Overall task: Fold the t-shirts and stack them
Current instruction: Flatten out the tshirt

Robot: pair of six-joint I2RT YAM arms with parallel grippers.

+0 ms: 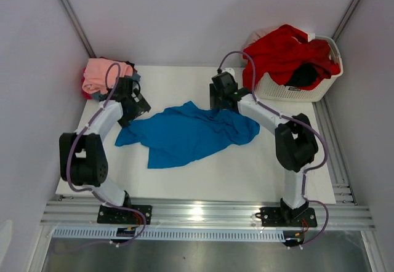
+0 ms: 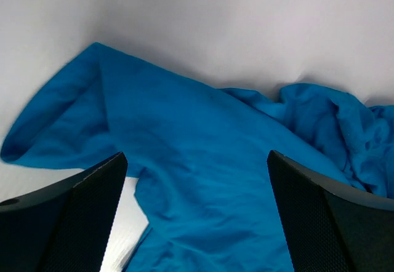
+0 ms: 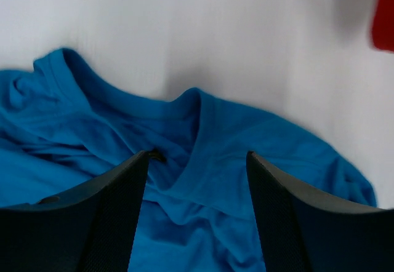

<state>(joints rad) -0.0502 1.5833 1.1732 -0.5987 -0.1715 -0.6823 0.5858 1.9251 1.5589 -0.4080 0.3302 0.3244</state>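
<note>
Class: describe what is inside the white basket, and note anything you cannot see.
A red t-shirt is heaped in the white basket, spilling over its rim, with black cloth showing amid it. Anything underneath is covered.

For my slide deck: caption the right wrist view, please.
Open right tool over the collar of the blue t-shirt, on a white table.

You have a plain bright blue t-shirt (image 1: 188,133) on a white table (image 1: 246,167). At the far left is a salmon pink tee (image 1: 101,75). The white slatted basket (image 1: 289,90) shows you a red tee (image 1: 280,53) and a black tee (image 1: 303,75). The arms (image 1: 108,117) are white with black joints and purple cables (image 1: 237,52).
</note>
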